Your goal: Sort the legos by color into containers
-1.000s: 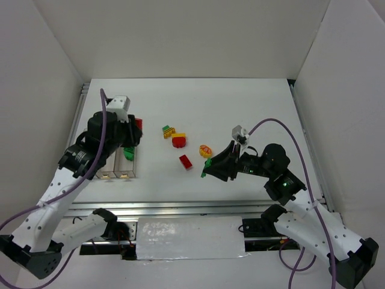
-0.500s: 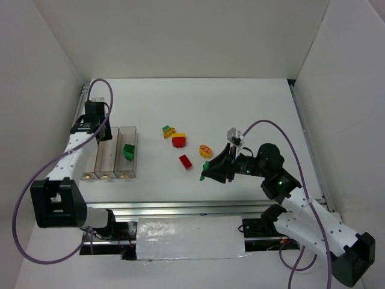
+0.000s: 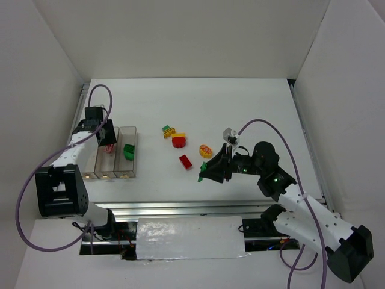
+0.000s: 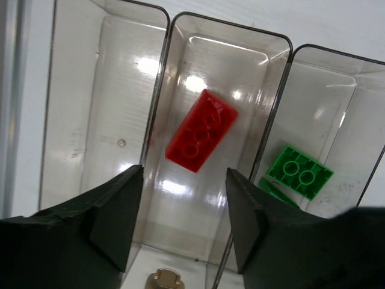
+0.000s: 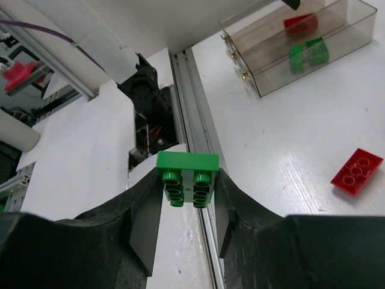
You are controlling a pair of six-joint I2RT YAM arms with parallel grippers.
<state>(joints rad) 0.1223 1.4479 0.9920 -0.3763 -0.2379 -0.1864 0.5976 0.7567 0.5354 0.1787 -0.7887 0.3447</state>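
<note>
Right gripper is clamped across two flat side walls of a green brick, held aloft well apart from the containers. Left gripper hangs with jaws apart above the middle bin, where a red brick lies free. Judged light, rigid and smooth-sided, each brick should be gripped on opposite flat walls, not on the studs.

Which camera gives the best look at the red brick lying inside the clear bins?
The left wrist view: the red brick lies large and close, studs visible. The top view shows only a red speck; the right wrist view, a small distant shape.
</note>
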